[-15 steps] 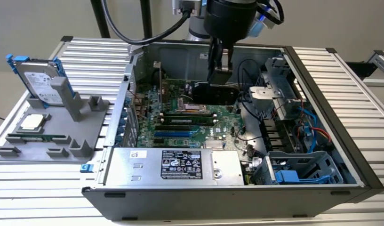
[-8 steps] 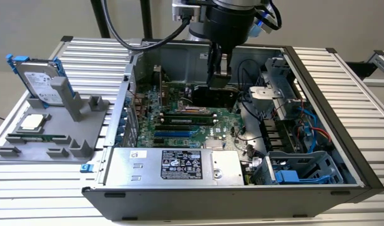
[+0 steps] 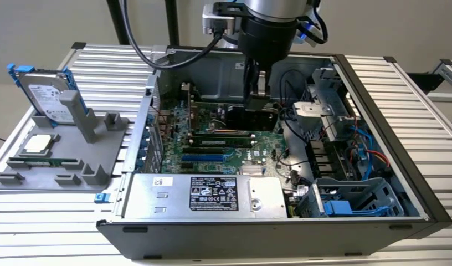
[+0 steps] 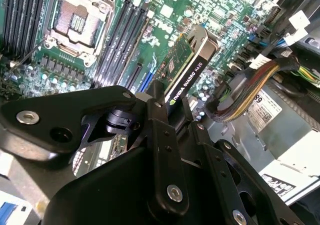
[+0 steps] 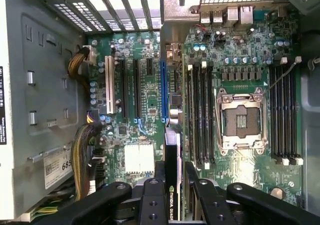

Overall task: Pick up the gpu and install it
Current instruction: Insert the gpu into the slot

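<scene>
The gpu (image 3: 250, 117) hangs inside the open computer case (image 3: 403, 138), just above the green motherboard (image 3: 211, 144). My gripper (image 3: 257, 91) reaches down into the case and is shut on the card's upper edge. In both wrist views the gpu (image 4: 187, 70) (image 5: 172, 155) appears edge-on, a black strip over green board, clamped between my black fingers (image 4: 156, 97) (image 5: 190, 171). It sits close beside the long blue slot (image 5: 163, 90); whether it touches the board I cannot tell.
A grey fixture (image 3: 63, 172) at the exterior view's left carries a hard drive in a blue frame (image 3: 49, 97), a processor chip (image 3: 37, 143) and a memory stick (image 3: 45, 162). Inside the case are the power supply (image 3: 204, 194), cable bundles (image 5: 82, 155), the processor socket (image 5: 240, 120) and a drive cage (image 3: 352, 199).
</scene>
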Available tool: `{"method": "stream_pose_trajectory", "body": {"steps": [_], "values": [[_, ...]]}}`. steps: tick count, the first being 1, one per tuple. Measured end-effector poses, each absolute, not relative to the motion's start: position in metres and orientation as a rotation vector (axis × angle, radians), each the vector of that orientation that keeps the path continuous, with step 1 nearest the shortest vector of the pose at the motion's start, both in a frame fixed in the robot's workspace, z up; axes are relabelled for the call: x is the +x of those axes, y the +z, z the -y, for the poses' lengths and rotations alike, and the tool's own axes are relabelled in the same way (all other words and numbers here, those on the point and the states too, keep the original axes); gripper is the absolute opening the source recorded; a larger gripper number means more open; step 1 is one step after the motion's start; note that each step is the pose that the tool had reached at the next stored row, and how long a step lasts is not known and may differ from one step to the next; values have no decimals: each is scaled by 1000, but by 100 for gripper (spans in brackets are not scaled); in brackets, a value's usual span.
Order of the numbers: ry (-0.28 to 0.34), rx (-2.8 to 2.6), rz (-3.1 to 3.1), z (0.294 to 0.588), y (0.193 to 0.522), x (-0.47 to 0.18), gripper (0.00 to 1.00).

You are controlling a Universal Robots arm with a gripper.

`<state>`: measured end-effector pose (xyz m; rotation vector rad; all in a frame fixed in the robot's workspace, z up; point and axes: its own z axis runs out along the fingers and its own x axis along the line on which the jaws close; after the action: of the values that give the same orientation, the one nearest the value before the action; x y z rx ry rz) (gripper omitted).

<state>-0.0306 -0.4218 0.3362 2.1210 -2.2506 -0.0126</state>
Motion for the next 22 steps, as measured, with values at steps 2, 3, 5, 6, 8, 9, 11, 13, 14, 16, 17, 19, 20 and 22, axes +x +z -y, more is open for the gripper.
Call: {"method": "stream_pose_trajectory", "body": {"steps": [2, 3, 5, 6, 8, 9, 11, 13, 14, 16, 17, 19, 20, 22], "values": [[-13, 2121, 2251, 422, 333, -31, 0], [-13, 2121, 2251, 422, 332, -31, 0], [-13, 2121, 2251, 422, 329, -31, 0], [-13, 2121, 2251, 422, 328, -31, 0], [-13, 2121, 2251, 422, 324, -31, 0], [-13, 2121, 2251, 422, 323, -31, 0], [-13, 2121, 2251, 422, 319, -31, 0], [-13, 2121, 2251, 422, 316, -31, 0], [-13, 2121, 2251, 422, 314, -31, 0], [-13, 2121, 2251, 422, 311, -31, 0], [-13, 2121, 2251, 422, 310, -31, 0], [-13, 2121, 2251, 422, 308, -32, 0], [-13, 2121, 2251, 422, 308, -32, 0], [-13, 2121, 2251, 422, 307, -33, 0]]}}
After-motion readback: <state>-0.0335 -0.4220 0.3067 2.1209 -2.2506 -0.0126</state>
